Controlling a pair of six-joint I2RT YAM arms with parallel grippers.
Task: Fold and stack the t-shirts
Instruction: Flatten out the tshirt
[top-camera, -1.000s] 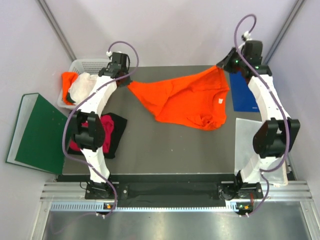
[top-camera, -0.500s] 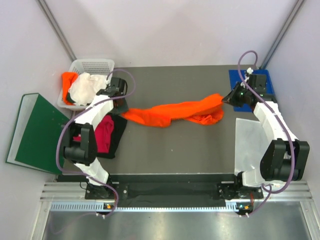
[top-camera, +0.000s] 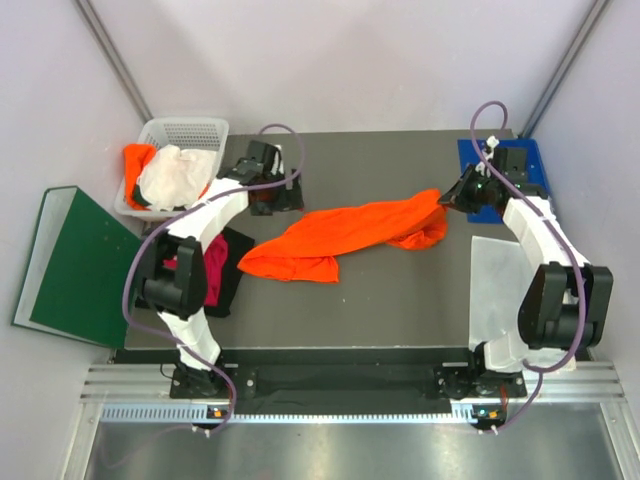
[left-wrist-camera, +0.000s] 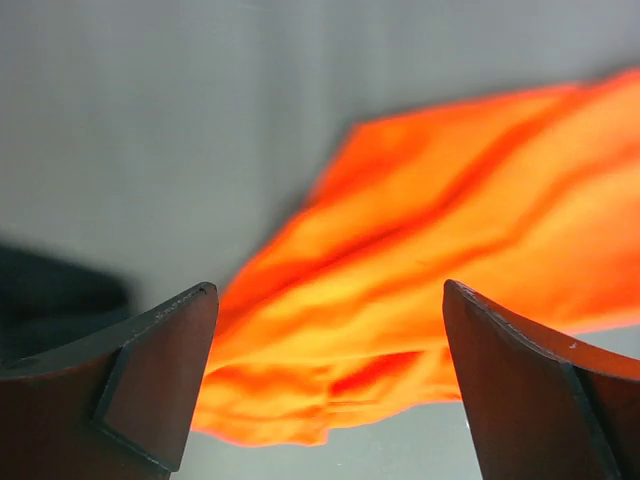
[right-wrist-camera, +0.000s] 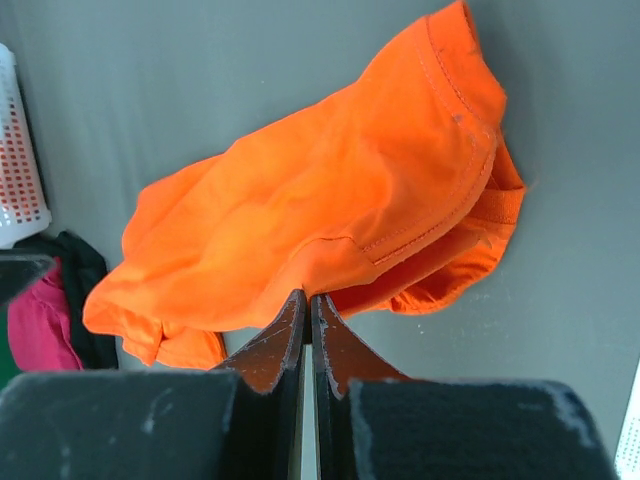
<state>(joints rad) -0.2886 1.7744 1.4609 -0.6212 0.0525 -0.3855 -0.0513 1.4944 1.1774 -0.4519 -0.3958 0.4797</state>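
The orange t-shirt (top-camera: 340, 232) lies bunched in a long rumpled band across the middle of the counter (top-camera: 380, 310), its left end doubled over. The right fingers (right-wrist-camera: 280, 345) are pinched tight on a hem at its right end. The left fingers (left-wrist-camera: 150, 370) stand wide just off the cloth, holding nothing. With the left end free, a pull from the right would likely drag the whole shirt sideways instead of flattening it. A left grab could catch two layers and lock in the twist.
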